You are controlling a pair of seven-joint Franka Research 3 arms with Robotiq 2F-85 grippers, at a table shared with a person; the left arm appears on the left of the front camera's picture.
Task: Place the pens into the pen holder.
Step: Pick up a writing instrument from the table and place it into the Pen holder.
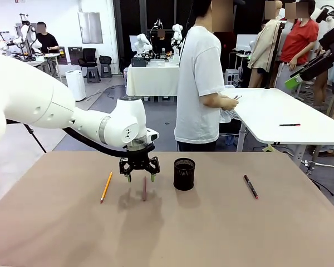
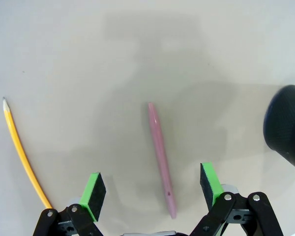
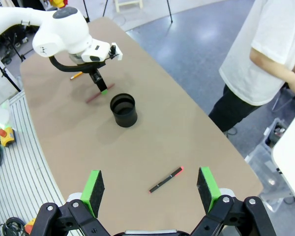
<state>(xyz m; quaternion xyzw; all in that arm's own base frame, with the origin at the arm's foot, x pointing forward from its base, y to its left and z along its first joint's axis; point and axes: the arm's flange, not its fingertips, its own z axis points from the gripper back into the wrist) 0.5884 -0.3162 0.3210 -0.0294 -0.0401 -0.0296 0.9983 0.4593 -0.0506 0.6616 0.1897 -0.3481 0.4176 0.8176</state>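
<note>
Front view: left gripper spread over red-brown pen, all pens outside the holder

Front view, black mesh pen holder stands upright on the brown table. The left gripper hangs just left of the holder, fingers pointing down, tips close above the table. Its jaws are spread wide and hold nothing. The red-brown pen lies flat on the table under and between the fingers, left of the holder and not touching it.

In the left wrist view that pen runs lengthwise between the two green pads, touching neither. The holder's rim is at the right edge of that view.

The yellow pencil lies flat farther left of the holder, beyond the red-brown pen. The black pen with a red tip lies flat well to the right of the holder.

In the right wrist view the right gripper is high above the table, jaws spread, gripping nothing. The black pen lies on the table far below it, the holder beyond.

A person in a white T-shirt stands behind the holder at the far side of the table, turned sideways.
</note>
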